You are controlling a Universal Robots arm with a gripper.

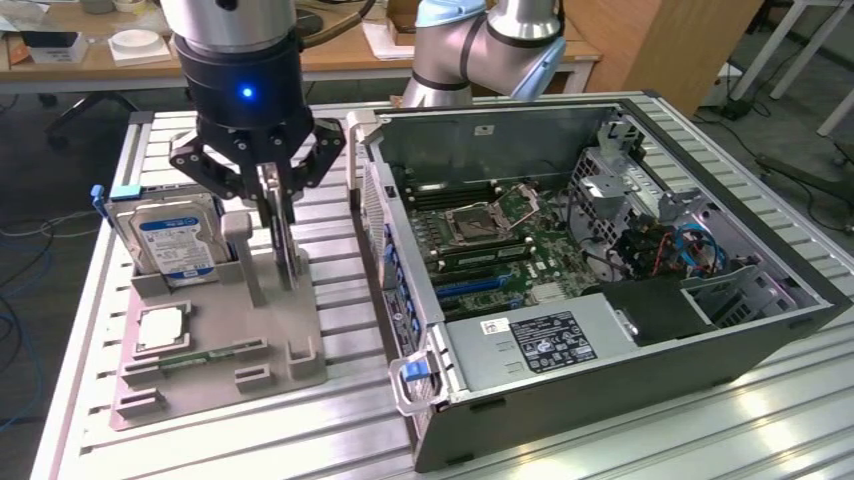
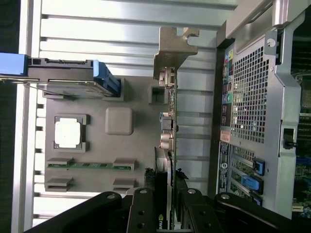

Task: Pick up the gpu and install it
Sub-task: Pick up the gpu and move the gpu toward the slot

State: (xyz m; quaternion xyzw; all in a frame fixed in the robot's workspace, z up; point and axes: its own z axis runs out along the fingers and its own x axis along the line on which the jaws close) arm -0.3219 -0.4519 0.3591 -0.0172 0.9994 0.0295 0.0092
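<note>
- GPU (image 1: 284, 256) held on edge above grey holder (image 1: 214, 386), lifted out; silver bracket (image 2: 173, 48) at end away from claw.
- Claw (image 1: 274, 215) straddles card's top edge; clamped on it.
- To do it well, judged: keep grip on board, lower straight in w/o twist so slot doesn't bind.
- Close by: HDD (image 1: 171, 238) one side, case wall (image 1: 380, 200) other side, so gap is tight.
- Further: CPU (image 1: 160, 328) & RAM stick (image 1: 214, 353) lie flat, clear of lift.
- Beyond wall: mobo (image 1: 514, 240) inside open case.
</note>
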